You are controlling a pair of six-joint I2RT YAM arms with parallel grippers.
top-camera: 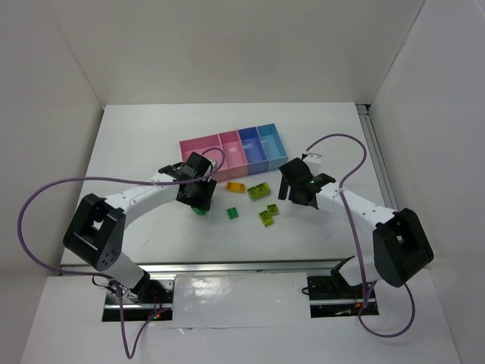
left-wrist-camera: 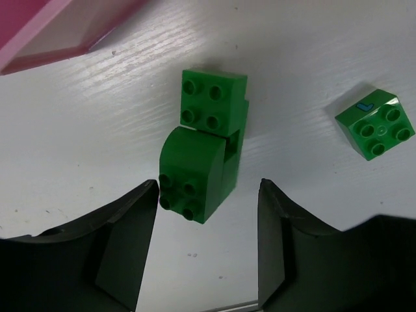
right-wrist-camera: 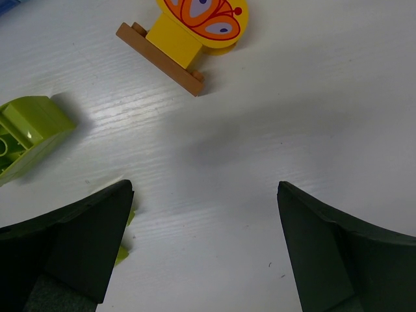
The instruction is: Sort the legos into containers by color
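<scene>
Fingers on the left (left-wrist-camera: 123, 240) are standing apart, grasping nothing, straddling the near end of the dark green lego (left-wrist-camera: 203, 156) lying on the surface (left-wrist-camera: 78, 143) near the pink container (left-wrist-camera: 58, 26). Pick-up is seemingly beginning: they are needing to close squarely, then lift; right fingers (right-wrist-camera: 71, 240) are hanging wide open.

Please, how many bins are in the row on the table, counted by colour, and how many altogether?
pink bins: 2
violet-blue bin: 1
light blue bin: 1
Total: 4
</scene>
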